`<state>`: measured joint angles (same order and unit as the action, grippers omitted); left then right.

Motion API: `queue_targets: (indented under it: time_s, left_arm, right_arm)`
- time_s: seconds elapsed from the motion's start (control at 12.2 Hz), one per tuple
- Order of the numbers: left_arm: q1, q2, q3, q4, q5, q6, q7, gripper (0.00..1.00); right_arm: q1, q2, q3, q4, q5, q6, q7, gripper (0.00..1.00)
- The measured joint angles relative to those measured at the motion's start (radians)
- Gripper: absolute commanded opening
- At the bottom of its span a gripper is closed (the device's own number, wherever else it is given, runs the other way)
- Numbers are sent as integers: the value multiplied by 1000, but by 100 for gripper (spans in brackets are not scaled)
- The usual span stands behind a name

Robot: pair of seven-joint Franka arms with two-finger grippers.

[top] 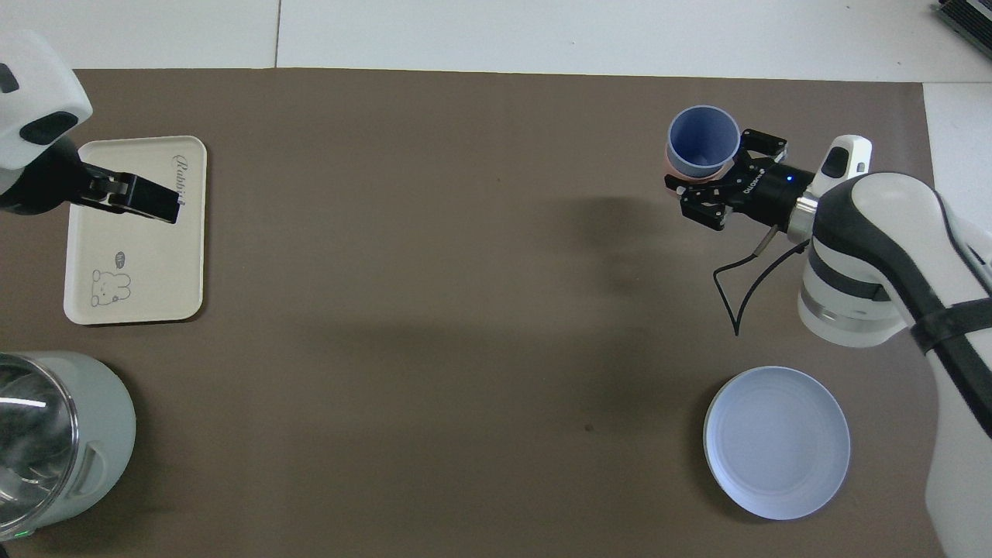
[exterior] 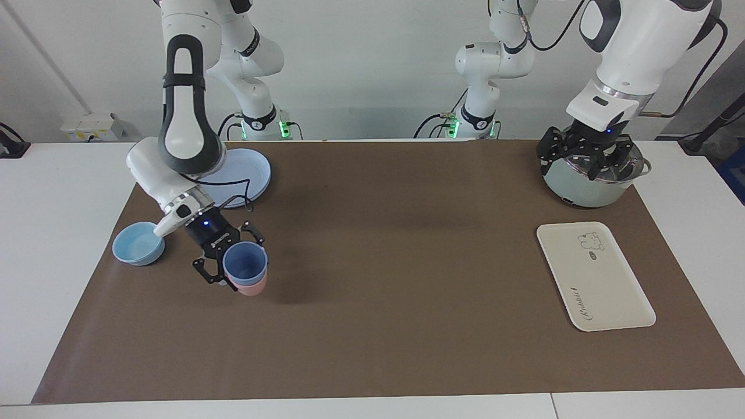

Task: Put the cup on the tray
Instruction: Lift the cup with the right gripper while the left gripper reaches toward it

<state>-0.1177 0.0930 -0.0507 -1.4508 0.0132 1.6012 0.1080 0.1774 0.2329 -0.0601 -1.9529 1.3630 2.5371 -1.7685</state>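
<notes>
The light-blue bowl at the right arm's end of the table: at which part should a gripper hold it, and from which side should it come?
Grip the light-blue bowl by its rim wall, coming straight down from above, one finger inside and one outside. It stands upright and open, is shallow, has no handle, and probably is too wide to span.

Bright, even light falls from above. Soft, blurred shadows of the arms lie on the brown mat (exterior: 372,326) at mid-desk. Glare streaks the pot's glass lid (top: 31,434). Both views are sharp, without visible edge distortion.
</notes>
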Motion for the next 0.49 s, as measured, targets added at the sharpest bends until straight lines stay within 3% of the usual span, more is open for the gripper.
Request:
queue_targets:
  time_s: [0.49]
  left_arm:
    - [-59, -33, -3, -72, -53, 37, -88, 100]
  right_arm:
    - [348, -10, 3, 17, -227, 313, 269, 0]
